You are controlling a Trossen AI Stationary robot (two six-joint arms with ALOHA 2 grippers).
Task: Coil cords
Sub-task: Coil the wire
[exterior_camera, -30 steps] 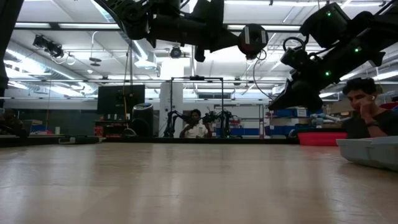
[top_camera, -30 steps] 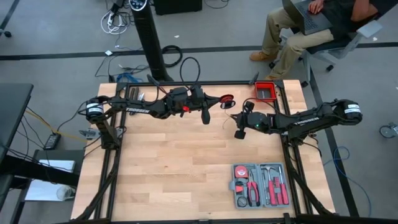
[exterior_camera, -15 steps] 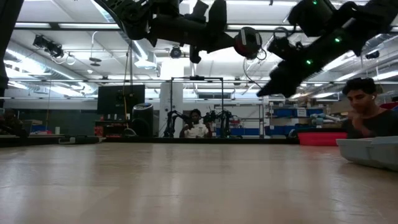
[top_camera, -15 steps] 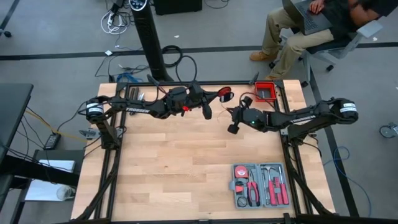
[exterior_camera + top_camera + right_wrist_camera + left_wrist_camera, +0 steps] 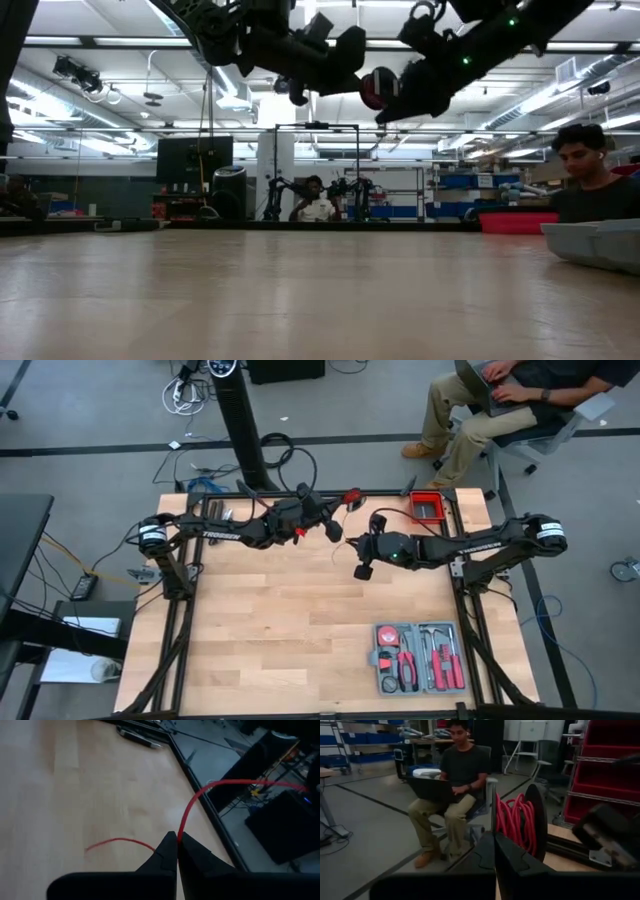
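Observation:
The red cord is partly wound on a small black-flanged spool (image 5: 512,822), which is up in the air over the table's far middle (image 5: 352,497). My left gripper (image 5: 495,842) reaches in level from the left and is shut on the spool. My right gripper (image 5: 177,845) comes from the right, hovers above the table close to the spool (image 5: 378,88), and is shut on a loose stretch of the red cord (image 5: 220,785). That stretch arcs away toward the spool. A short free end (image 5: 117,841) trails off the other side of the fingers. My left gripper pinches the thin near flange of the spool (image 5: 493,815) at its edge between its two shut fingers, coming level from the table's left. The spool stands on edge, lifted clear of the table, with the red coil beyond the fingertips. My right gripper pinches one strand of the red cord (image 5: 179,831) between its fingertips, slanting down from the table's right, with the fingers across the strand. The cord is clear of the table and curves slack away on both sides.
A grey tool case (image 5: 418,657) with red-handled tools lies at the near right. A red bin (image 5: 428,508) sits at the far right corner, and small tools (image 5: 225,512) lie along the far edge. A person sits with a laptop beyond the far right corner (image 5: 500,400).
My right gripper has risen and gone toward the table's left, coming in close beside the spool with the cord. My left gripper has swung its tip toward the far edge, carrying the spool that way, still clear of the table.

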